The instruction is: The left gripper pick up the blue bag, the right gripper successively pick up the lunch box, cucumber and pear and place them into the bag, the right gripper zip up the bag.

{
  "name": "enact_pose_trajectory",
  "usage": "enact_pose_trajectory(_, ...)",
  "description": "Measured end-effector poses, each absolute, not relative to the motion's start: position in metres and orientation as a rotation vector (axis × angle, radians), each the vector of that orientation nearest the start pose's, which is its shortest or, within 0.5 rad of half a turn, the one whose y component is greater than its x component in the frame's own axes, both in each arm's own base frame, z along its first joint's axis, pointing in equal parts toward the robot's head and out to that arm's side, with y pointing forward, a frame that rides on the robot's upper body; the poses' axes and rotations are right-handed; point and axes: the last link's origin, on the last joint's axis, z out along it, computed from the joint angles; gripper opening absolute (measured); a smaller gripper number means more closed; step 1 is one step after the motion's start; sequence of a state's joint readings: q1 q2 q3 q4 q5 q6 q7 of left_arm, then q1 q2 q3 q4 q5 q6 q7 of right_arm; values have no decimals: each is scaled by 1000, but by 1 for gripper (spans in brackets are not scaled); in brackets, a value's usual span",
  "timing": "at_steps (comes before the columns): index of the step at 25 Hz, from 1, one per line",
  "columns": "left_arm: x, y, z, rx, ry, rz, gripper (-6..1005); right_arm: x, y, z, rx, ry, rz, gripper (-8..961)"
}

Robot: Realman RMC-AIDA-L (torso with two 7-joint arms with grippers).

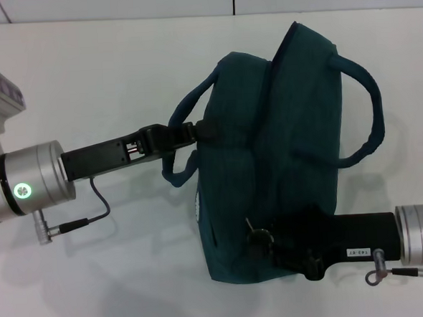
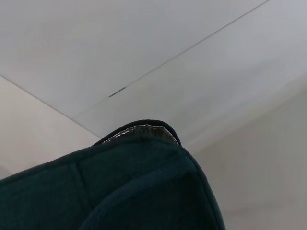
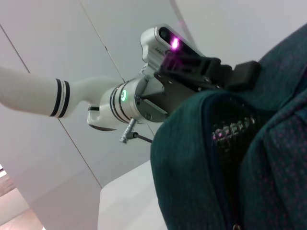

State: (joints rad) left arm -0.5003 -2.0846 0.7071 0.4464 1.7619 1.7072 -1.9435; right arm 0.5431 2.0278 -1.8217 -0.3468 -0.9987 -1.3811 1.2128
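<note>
Clearly the left claw (image 1: 188,133) is clamped on the blue bag (image 1: 283,161), while the right claw's spread cannot be told.

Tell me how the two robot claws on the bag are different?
The left gripper grabs the blue bag at its upper side by a handle; the right gripper works at the bag's near bottom edge. The right one has a white label; the left has none. Both are black and touch the bag.

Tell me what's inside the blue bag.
Contents are hidden: the blue bag looks only partly open on top. Only a sliver of silvery lining shows at one edge. No lunch box, cucumber or pear is visible anywhere.
</note>
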Motion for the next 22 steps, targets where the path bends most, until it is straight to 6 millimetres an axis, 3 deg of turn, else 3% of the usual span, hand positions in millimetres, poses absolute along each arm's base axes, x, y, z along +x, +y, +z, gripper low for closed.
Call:
enact_pose_trajectory(7, -246, 298, -16, -2502, -1642, -1296, 94, 228, 276, -98, -2988, 702, 886, 165)
enact_pose_trajectory(18, -246, 298, -16, -2499, -1643, -1300, 96, 227, 274, -97, -2987, 696, 911, 11)
enact_pose_trajectory(22, -247, 297, -15, -2491, -1644, -1302, 96, 229, 273, -91, -2977, 704, 936, 16)
